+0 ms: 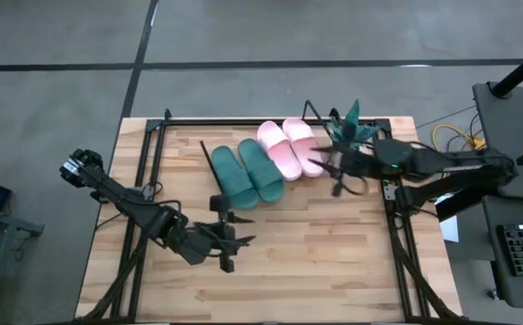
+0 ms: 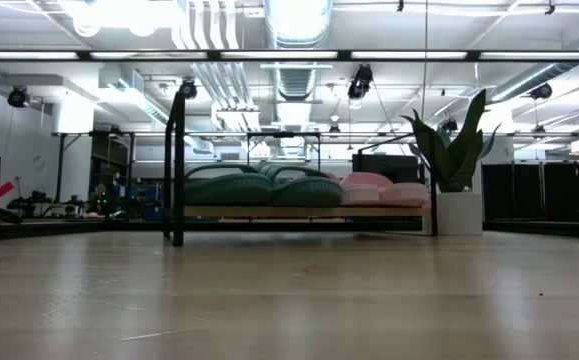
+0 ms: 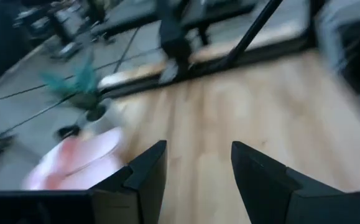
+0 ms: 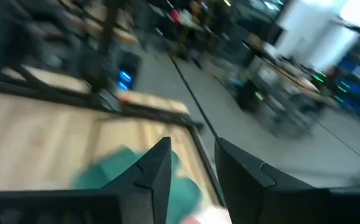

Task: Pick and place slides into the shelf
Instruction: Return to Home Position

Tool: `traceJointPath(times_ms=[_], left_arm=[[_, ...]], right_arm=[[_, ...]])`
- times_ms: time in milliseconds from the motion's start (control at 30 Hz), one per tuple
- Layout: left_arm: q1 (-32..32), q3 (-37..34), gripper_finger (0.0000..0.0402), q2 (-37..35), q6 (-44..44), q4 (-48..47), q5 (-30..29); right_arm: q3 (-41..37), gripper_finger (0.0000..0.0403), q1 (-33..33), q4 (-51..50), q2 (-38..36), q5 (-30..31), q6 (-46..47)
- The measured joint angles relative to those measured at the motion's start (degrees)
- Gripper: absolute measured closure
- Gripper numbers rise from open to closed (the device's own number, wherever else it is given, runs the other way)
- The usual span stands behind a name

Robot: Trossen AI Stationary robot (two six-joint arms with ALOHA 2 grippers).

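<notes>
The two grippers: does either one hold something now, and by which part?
Nothing is held. The left gripper and the right gripper are both open with empty gaps; the green slides and pink slides lie on the shelf.

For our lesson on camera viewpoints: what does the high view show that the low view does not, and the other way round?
Only the high view shows the arms: the left gripper open over the bare table, and the right gripper open beside the pink slides. Only the low view shows the ceiling lights and the shelf side-on, raised off the table. Both show the green slides and the pink slides lying on the shelf, with the plant at the pink end.
</notes>
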Motion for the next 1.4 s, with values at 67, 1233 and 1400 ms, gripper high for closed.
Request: traceJointPath(times_ms=[67,1233,1400], left_arm=[[0.30,-0.93,0.0237,0.14,1.14,6.28,4.01],[24.20,-58.94,0.0400,-58.81,14.50,32.71,31.23],[24.20,-59.43,0.0401,-65.97,13.45,22.04,29.78]], right_arm=[[-0.33,0.0293,3.32,-0.10,-1.78,-0.17,0.11],[-8.29,0.0322,21.60,2.84,3.29,11.96,3.73],[-9.05,0.0330,21.86,2.82,3.33,11.98,3.80]])
